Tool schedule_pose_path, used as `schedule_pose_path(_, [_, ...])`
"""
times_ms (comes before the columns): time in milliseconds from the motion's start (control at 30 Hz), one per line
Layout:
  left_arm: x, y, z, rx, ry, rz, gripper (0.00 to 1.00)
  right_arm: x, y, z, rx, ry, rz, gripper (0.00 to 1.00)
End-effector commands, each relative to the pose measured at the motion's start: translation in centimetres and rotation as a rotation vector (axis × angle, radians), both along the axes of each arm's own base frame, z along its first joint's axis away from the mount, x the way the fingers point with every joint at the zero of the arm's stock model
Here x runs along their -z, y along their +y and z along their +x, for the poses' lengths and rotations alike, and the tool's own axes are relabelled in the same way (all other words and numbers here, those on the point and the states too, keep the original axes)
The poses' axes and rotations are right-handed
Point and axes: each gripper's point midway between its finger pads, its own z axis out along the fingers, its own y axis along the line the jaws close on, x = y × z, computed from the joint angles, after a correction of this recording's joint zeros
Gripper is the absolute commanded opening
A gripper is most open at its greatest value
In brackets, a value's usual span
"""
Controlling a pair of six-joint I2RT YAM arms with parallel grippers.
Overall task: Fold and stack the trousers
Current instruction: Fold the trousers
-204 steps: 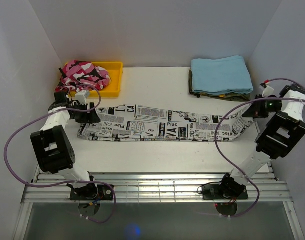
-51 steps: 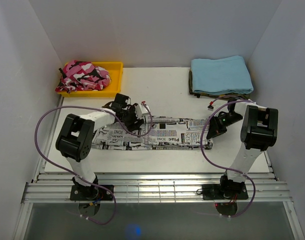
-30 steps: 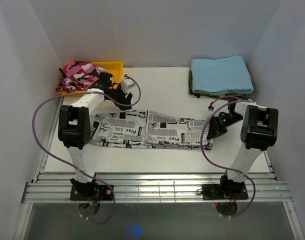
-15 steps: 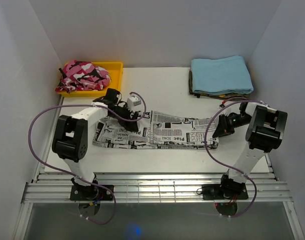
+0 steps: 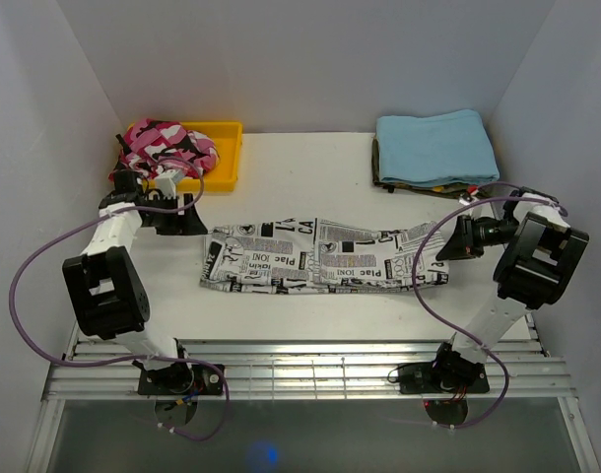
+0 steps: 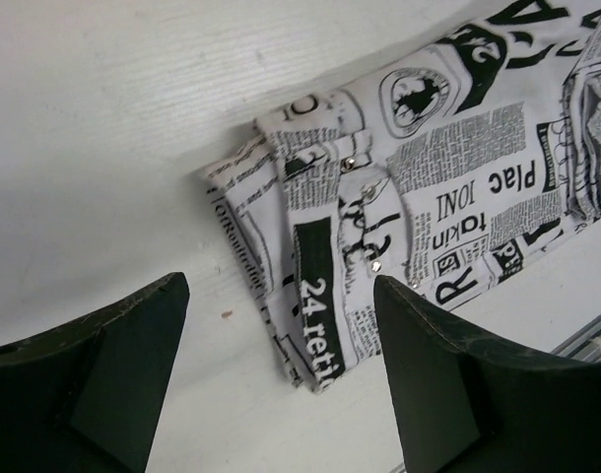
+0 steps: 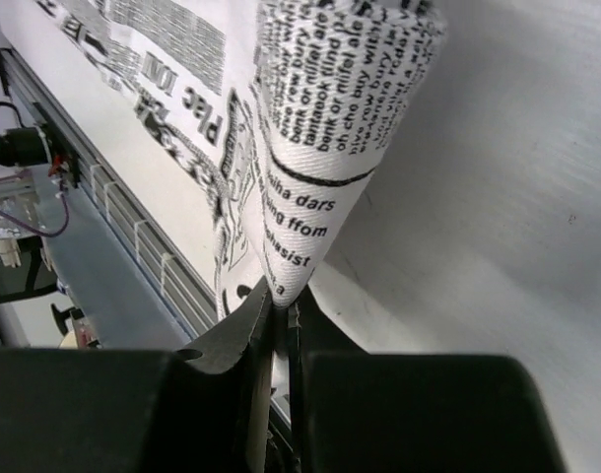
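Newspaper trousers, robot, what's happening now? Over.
Left gripper open, empty, left of trousers. Right gripper shut on their right end. Trousers lie long on table. Yellow bin, blue stack apart.

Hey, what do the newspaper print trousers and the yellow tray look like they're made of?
The trousers: matte woven cloth, probably cotton or a blend; the wrist views show a fine weave, stitched seams and small shiny studs. The yellow tray: likely moulded plastic, smooth, with even colour and a thin raised rim.

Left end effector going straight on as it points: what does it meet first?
Probably the trousers, whose waist end lies ahead between the open fingers of the left end effector; depth is unclear.
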Motion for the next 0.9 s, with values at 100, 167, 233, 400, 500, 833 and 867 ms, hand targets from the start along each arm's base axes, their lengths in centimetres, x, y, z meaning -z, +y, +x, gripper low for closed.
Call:
schedule_pose_path(100, [3.0,0.4,-3.3,-0.036,0.175,-0.012,0.81,-9.0,2.0,2.5,0.027,-0.232,0.139,0.08])
schedule_pose_path(167, [3.6,0.6,-3.4,-0.060,0.194,-0.023,0.80,-10.3,3.2,2.8,0.030,-0.246,0.188,0.08])
schedule_pose_path(233, [4.3,0.3,-3.6,-0.077,0.220,-0.055,0.79,-11.1,4.2,3.0,0.022,-0.246,0.220,0.08])
schedule_pose_path(400, [4.5,-1.4,-3.1,-0.065,0.242,-0.181,0.76,-13.2,8.5,3.5,-0.058,-0.263,0.300,0.08])
schedule_pose_path(500, [5.0,-2.5,-3.2,-0.048,0.273,-0.260,0.71,-13.7,10.9,4.1,-0.088,-0.274,0.295,0.08])
schedule_pose_path(833, [7.5,-4.2,-3.8,-0.034,0.321,-0.303,0.41,-14.1,20.7,4.6,-0.206,-0.295,0.250,0.08])
schedule_pose_path(867, [7.6,-4.2,-3.8,-0.034,0.323,-0.307,0.33,-13.3,22.3,4.3,-0.228,-0.286,0.204,0.08])
